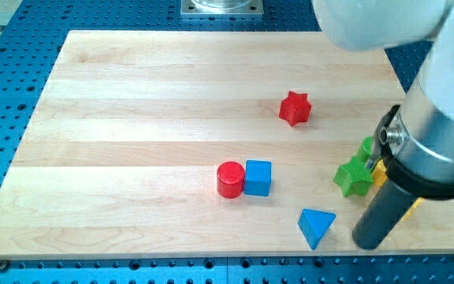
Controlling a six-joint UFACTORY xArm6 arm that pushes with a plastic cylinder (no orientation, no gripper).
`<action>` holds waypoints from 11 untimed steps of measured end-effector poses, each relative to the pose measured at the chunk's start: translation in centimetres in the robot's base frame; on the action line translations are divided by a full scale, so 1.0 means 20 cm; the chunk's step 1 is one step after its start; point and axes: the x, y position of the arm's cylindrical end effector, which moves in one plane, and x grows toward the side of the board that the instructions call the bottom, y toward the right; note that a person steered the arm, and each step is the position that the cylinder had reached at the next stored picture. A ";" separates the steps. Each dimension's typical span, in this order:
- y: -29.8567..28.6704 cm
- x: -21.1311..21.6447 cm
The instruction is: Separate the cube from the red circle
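A blue cube (258, 177) sits on the wooden board, touching the right side of a red circle block (230, 179), near the middle of the board's lower half. My tip (367, 243) is at the view's lower right, near the board's bottom edge, well to the right of and below the cube. The rod rises from it into the arm's grey wrist. The tip touches no block.
A blue triangle (316, 226) lies just left of my tip. A green star (353, 177) and another green block (366, 146) sit by the arm, with a yellow block (379, 171) partly hidden behind it. A red star (295, 108) lies further up.
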 end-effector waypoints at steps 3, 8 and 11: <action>-0.30 -0.33; -0.66 -0.48; -1.39 -0.50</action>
